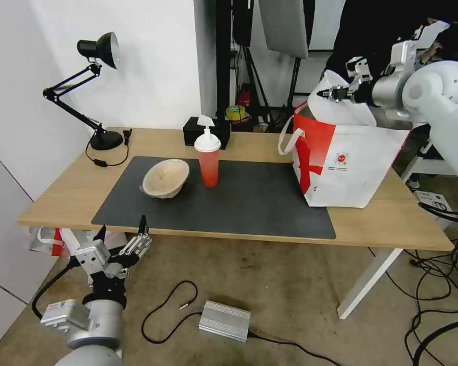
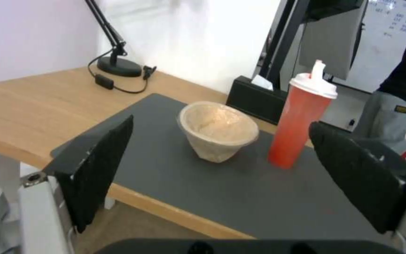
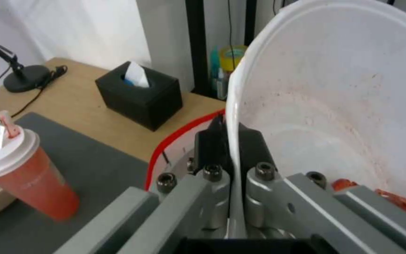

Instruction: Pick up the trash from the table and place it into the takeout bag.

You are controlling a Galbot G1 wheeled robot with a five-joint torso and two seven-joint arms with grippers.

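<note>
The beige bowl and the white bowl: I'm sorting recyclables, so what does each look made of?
The beige bowl looks like moulded paper pulp: matt, slightly rough and fibrous, with a thick soft rim. The white bowl, pinched at its rim by the right gripper above the bag, looks like thin plastic: smooth, faintly glossy, with red smears sitting on the surface. Neither is certain from looks alone.
</note>
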